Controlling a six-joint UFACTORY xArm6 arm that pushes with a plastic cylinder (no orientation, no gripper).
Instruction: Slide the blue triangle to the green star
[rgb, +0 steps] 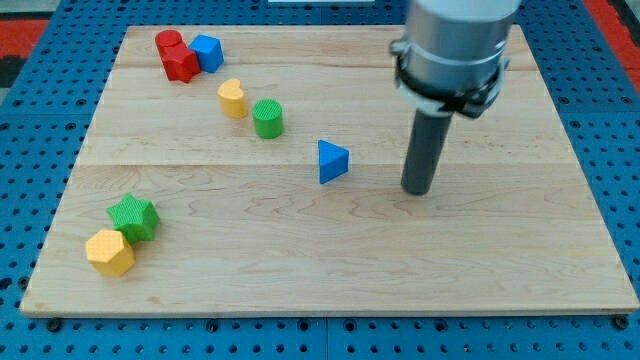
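Observation:
The blue triangle (332, 161) lies near the middle of the wooden board (480, 270). The green star (134, 217) sits far off at the view's lower left, touching a yellow hexagon block (109, 251) just below it. My tip (417, 189) rests on the board to the view's right of the blue triangle, a short gap away and slightly lower, not touching it. The rod hangs from the grey arm body (455, 50) at the view's top right.
A green cylinder (267, 118) and a yellow block (233, 98) stand up-left of the triangle. Two red blocks (176, 55) and a blue cube (207, 51) cluster at the top left. A blue pegboard (30, 150) surrounds the board.

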